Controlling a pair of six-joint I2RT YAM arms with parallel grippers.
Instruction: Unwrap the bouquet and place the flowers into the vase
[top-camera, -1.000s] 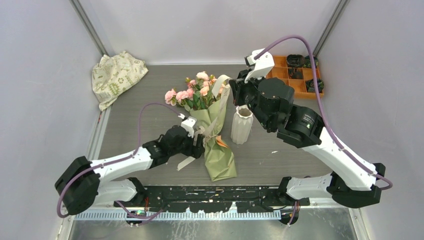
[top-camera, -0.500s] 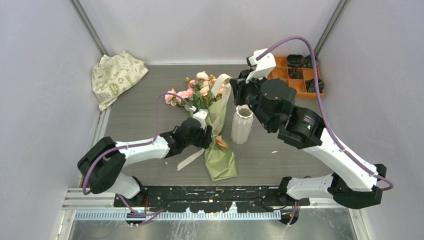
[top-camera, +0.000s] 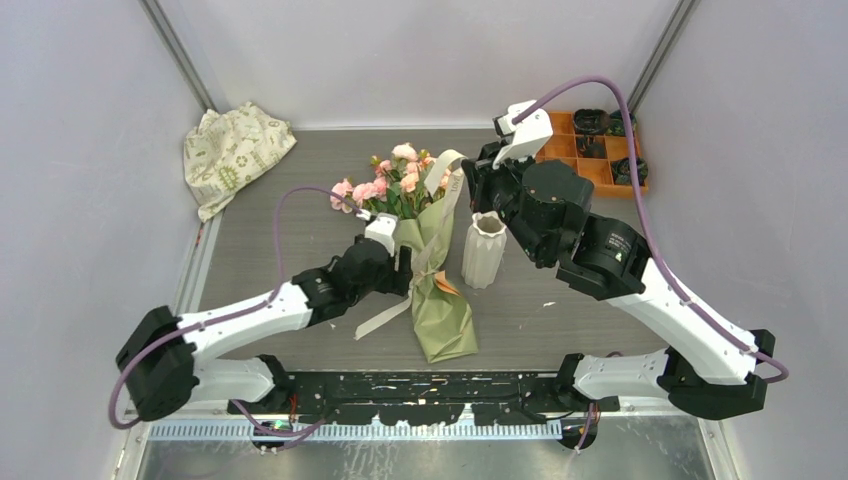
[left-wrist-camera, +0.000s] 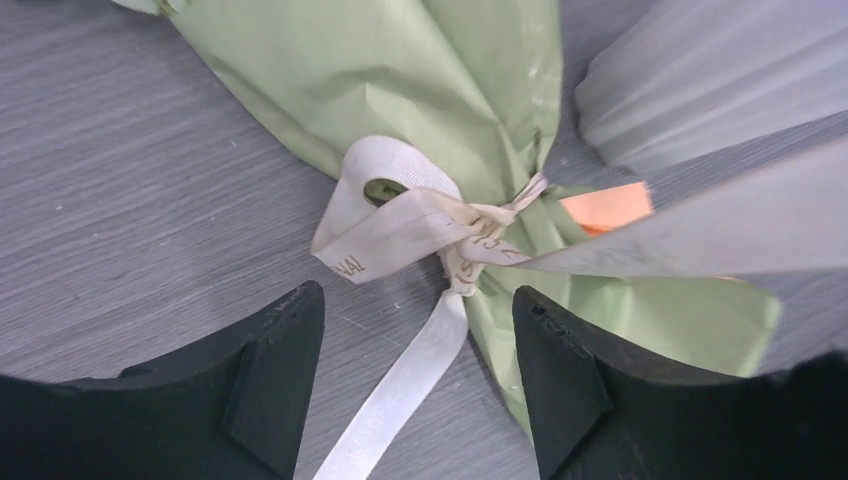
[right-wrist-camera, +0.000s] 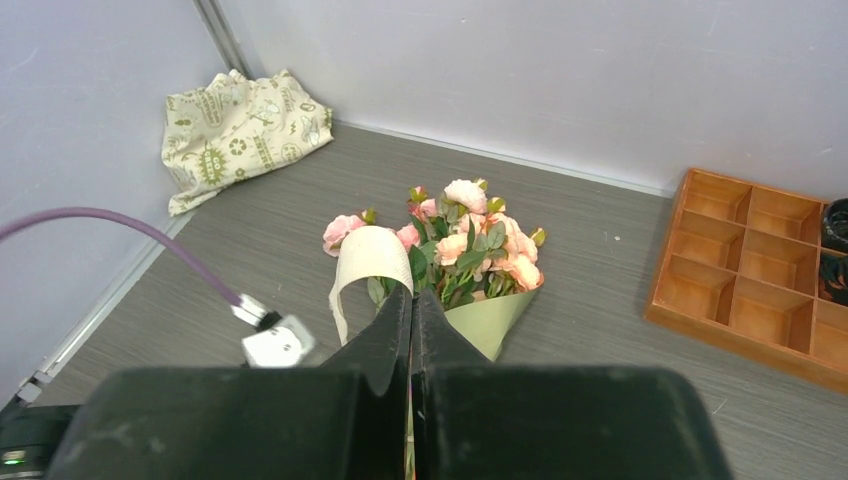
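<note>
Far left, back corner: a crumpled cream patterned cloth (top-camera: 232, 152), soft and lying loose on the grey wood-grain desk (top-camera: 290, 215).

Left tool (left-wrist-camera: 418, 300): over the last second its arm shuffled up along the cone's left flank and is still moving. It is now released, jaws wide, straddling the knot without touching it. Nothing is in its grasp.

The bouquet (top-camera: 437, 300) lies on the desk at centre, blooms toward the back wall, just left of the vase. The cone is matte olive-green paper, creased and gathered at the waist, with a sliver of orange lining showing at the tie. The cream ribbon (left-wrist-camera: 400, 215) is flat and woven with printed lettering. It is still knotted, one loop standing and one tail trailing toward the near edge. The pink and peach rose-like flowers (top-camera: 395, 180), with green leaves, remain inside the cone.

Small white ceramic vase (top-camera: 484, 250): ribbed sides, scalloped rim, upright, no stems in it.

Right tool (right-wrist-camera: 411, 295): unmoved, clenched on the cream ribbon's long end, holding it raised above the blooms.

Judgement: the tie has not given, so unwrapping has barely begun. The left tool is probably lining up on the knot.

Far right: an orange wooden compartment tray (top-camera: 600, 175), with dark objects in some cells.
</note>
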